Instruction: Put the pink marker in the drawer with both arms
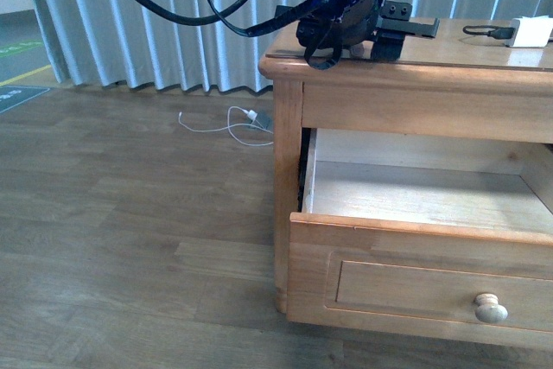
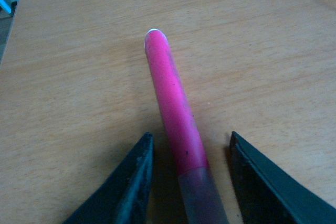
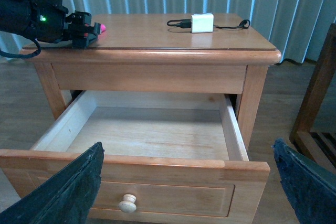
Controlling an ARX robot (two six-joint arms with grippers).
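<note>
Bright magenta plastic marker [image 2: 173,108], its cap [image 2: 202,198] a duller greyish pink, against the fine-grained honey-brown wooden bench [image 2: 79,77]; the wide honey-coloured wooden drawer [image 3: 157,174] is pale inside, with a cream round wooden knob [image 3: 127,202]; boxy white charger block [image 3: 202,23].

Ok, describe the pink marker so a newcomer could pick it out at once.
Find the wooden table with its drawer pulled open. On its top, near the corner where the left gripper sits, the pink marker lies flat between the open fingers. It is a bright pink stick, unlike the white charger block with black cable further along the top.
</note>
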